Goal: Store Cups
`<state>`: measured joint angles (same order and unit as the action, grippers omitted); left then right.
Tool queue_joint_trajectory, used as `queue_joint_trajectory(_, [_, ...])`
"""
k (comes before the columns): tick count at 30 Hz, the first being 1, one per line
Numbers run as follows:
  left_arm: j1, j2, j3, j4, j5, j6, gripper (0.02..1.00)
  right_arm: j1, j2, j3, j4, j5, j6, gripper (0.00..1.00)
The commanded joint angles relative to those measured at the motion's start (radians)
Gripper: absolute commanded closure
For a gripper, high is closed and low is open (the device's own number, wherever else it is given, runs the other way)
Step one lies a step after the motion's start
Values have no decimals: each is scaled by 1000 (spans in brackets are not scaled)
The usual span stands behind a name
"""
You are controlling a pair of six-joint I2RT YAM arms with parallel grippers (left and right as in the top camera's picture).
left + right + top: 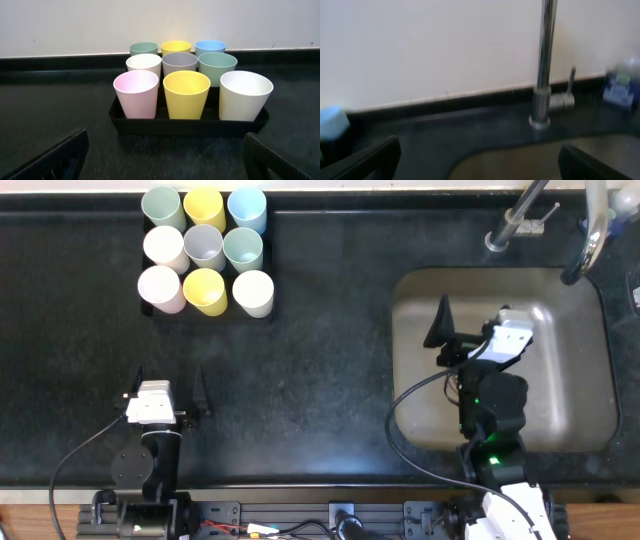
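Nine cups (204, 247) sit upright, 3x3, in a black tray (190, 126) at the far-left of the counter (320, 360), every slot full, packed rim to rim w/ barely a gap; they look like thin plastic, so prob. light, not fragile, a bit flexy if pinched hard, smooth & likely slippy; walls taper down, so a squeeze round the outside could squirt one upward; best hold, I reckon, is over the rim, one finger inside & one out, since neighbours block the sides; near row is easiest: pink cup (136, 93), yellow cup (186, 94), white cup (246, 95) have their near faces free; light touch, lift straight up so the tray doesn't come along; now the arms: L gripper (169, 383) hangs low over bare counter, on the near side of the tray & well apart from it, pointed square at the near row, fingers spread wide, nothing in them; R gripper (480, 149) is over the sink (565, 300), off to the right, well apart from the cups, aimed at the tap (543, 65) & wall (420, 45), jaws wide too, empty; L arm looks the one placed to take a cup.
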<state>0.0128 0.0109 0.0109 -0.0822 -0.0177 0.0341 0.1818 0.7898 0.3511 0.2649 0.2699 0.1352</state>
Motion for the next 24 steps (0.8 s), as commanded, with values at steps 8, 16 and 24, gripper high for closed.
queue_joint_trajectory(8, [-6,-8,-3,-1,10,18,20,-79,-238,-276,98,12,7,3])
queue_joint_trajectory(16, [-6,-8,-3,-1,10,18,20,-80,-628,-346,-330,11,6,5])
queue_joint_trajectory(24, [-6,-8,-3,-1,9,18,20,-86,-777,-346,-317,11,7,3])
